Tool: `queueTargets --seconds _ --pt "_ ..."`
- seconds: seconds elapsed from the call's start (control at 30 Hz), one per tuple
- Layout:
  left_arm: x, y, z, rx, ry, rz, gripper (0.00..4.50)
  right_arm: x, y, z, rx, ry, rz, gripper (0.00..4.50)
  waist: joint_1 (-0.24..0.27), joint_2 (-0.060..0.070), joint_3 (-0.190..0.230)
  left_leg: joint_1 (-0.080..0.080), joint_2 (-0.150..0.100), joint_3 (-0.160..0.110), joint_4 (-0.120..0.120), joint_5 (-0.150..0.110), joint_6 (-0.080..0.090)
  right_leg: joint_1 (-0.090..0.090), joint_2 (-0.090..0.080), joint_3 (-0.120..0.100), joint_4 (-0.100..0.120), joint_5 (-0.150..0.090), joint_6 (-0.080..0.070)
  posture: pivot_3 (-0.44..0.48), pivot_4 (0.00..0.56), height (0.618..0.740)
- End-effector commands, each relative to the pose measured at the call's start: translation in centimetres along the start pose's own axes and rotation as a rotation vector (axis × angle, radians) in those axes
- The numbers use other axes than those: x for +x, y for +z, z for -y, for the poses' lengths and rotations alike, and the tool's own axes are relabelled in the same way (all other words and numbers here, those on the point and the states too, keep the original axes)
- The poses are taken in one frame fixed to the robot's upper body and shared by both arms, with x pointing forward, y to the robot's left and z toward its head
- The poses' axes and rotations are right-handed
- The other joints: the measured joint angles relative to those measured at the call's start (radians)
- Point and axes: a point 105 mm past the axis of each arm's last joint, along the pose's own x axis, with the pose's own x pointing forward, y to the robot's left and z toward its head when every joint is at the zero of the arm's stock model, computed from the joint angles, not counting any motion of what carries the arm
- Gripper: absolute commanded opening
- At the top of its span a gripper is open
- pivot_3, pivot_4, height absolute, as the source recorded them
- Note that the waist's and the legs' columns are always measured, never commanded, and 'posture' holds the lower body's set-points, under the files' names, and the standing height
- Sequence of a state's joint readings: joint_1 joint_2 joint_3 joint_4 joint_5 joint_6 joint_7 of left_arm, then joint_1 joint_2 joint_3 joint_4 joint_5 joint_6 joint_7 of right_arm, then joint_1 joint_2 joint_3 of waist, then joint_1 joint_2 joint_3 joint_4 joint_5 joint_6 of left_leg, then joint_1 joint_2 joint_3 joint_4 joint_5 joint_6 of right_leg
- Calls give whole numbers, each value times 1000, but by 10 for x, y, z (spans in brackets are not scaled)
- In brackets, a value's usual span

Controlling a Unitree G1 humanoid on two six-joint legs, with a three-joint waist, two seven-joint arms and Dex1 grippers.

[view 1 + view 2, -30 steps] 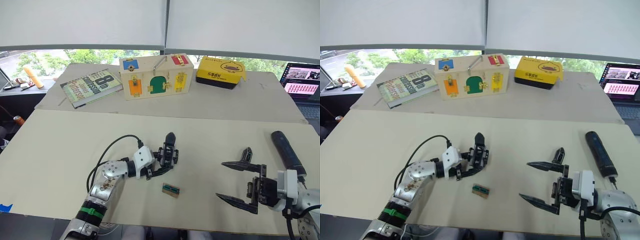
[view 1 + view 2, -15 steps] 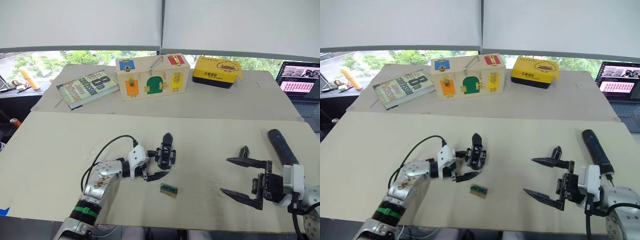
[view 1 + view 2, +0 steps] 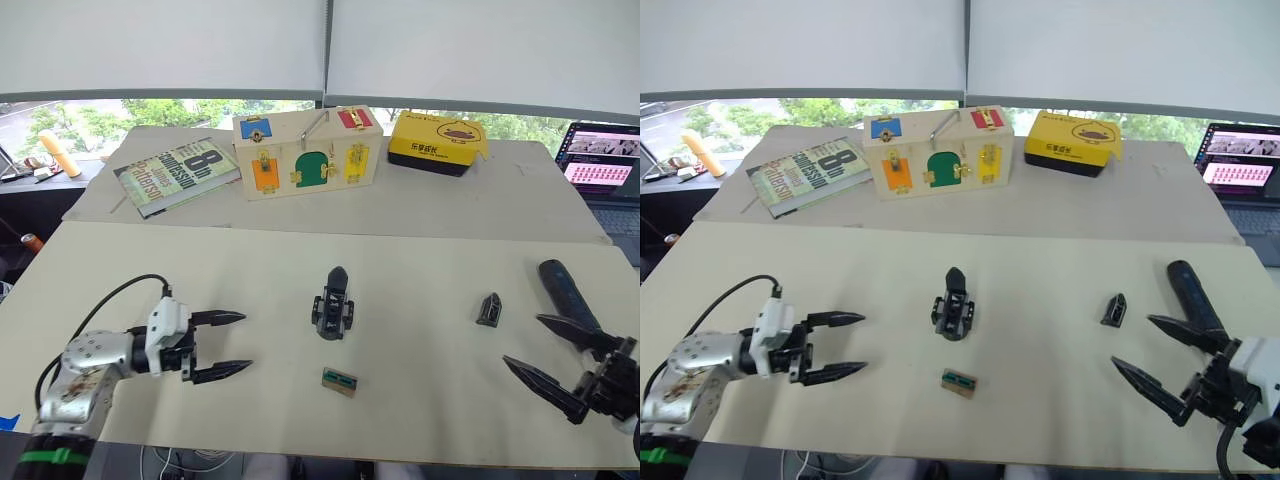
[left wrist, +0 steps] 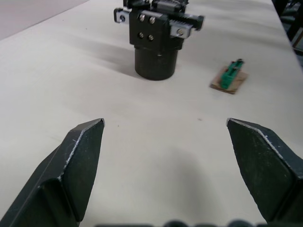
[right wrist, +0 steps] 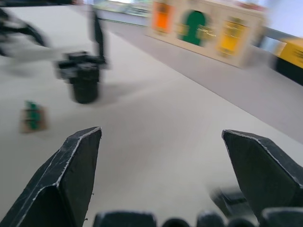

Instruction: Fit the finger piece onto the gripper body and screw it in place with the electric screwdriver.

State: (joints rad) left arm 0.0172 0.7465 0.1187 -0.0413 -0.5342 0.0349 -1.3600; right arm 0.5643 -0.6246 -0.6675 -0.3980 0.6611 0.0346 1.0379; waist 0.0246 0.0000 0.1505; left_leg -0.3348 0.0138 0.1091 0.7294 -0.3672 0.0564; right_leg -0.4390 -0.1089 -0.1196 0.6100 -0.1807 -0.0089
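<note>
— How were the pincers set?
— Left pincer [image 3: 230, 345] and right pincer [image 3: 558, 358] both gaped wide, empty.
— And the parts?
— Gripper body [image 3: 332, 302] stood mid-surface; finger piece [image 3: 488, 309] lay beside the electric screwdriver [image 3: 567, 293]. The left wrist view showed the body's screws.

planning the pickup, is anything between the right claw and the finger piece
Nothing visible. The finger piece lies alone on bare table, with the open right claw nearer the robot and apart from it. The screwdriver lies off to the right side, beside the claw's upper finger, not across the path.

Open left hand [image 4: 165, 130] faces the gripper body [image 4: 156, 35] and green-and-tan rectangle [image 4: 229, 79].
</note>
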Motion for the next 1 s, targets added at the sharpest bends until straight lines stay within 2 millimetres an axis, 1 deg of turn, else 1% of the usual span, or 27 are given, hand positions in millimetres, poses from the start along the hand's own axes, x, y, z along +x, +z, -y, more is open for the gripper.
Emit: queueTargets --seconds 0.03,0.1,0.17,0.23,0.3,0.37,0.4,0.43,0.5,0.53,0.6,0.67,0.77,0.87,1.0 --pt "1 30 4 31 -7 74 4366 -14 0 5 10 -144 -88 4500 1 0 0 0 0 0 0 0 0 0 0 0 0 0 0 0 150 740" --pt "6 48 6 47 -27 81 4366 -16 -3 8 54 -227 -142 4500 1 0 1 0 0 0 0 0 0 0 0 1 0 0 0 0 150 740" --pt "12 66 6 48 -23 125 4366 -11 -5 2 68 -229 -195 4500 1 0 1 0 0 1 0 0 -1 0 0 5 0 -1 1 0 150 740" --pt "16 73 11 48 -43 138 4366 -4 -10 -1 103 -226 -266 4500 -2 1 0 0 0 1 0 -1 -3 0 1 8 1 -3 5 0 150 740" --pt "21 77 16 38 -57 155 4366 6 -9 -2 158 -220 -303 4500 -10 2 0 1 0 3 -1 -2 -5 1 3 14 2 -4 7 0 150 740" --pt "24 78 21 37 -76 158 4366 18 -8 2 199 -219 -342 4500 -15 2 0 1 0 5 -2 0 -3 1 5 16 3 -4 7 0 150 740" --pt "24 78 22 45 -84 151 4366 24 -8 5 248 -233 -354 4500 -17 1 0 2 0 5 -2 1 -3 0 9 16 3 -4 6 0 150 740" --pt "23 79 20 70 -70 152 4366 30 -12 11 351 -274 -380 4500 -17 1 1 2 0 6 -2 1 -3 0 13 19 3 -4 6 0 150 740" --pt "22 83 13 118 -31 159 4366 48 -10 17 517 -286 -367 4500 -17 -1 1 2 1 6 -2 1 -4 0 15 20 2 -1 1 0 150 740" --pt "22 83 12 130 -24 154 4366 55 -10 20 523 -285 -407 4500 -17 -2 2 2 1 7 -2 1 -4 0 15 20 2 1 -3 0 150 740" --pt "22 82 12 134 -22 147 4366 72 -3 23 519 -259 -420 4500 -12 -2 2 3 0 7 -2 2 -4 -3 15 20 1 -1 -11 0 150 740" --pt "21 81 13 136 -16 141 4366 81 -6 33 545 -323 -453 4500 -10 -2 2 3 0 7 -2 2 -4 -3 17 19 1 0 -10 0 150 740" --pt "23 80 17 135 -13 138 4366 90 -18 49 564 -457 -532 4500 -9 -3 2 0 0 7 -2 2 -5 -5 18 16 1 2 -5 0 150 740" --pt "24 80 18 138 -3 143 4366 97 -25 57 557 -530 -575 4500 -12 -2 2 -2 -1 7 -2 2 -5 -6 18 15 0 2 -4 0 150 740" --pt "25 80 18 138 4 143 4366 109 -30 60 566 -578 -596 4500 -15 -2 2 -2 -1 8 -3 2 -5 -6 18 10 0 1 -2 0 150 740"
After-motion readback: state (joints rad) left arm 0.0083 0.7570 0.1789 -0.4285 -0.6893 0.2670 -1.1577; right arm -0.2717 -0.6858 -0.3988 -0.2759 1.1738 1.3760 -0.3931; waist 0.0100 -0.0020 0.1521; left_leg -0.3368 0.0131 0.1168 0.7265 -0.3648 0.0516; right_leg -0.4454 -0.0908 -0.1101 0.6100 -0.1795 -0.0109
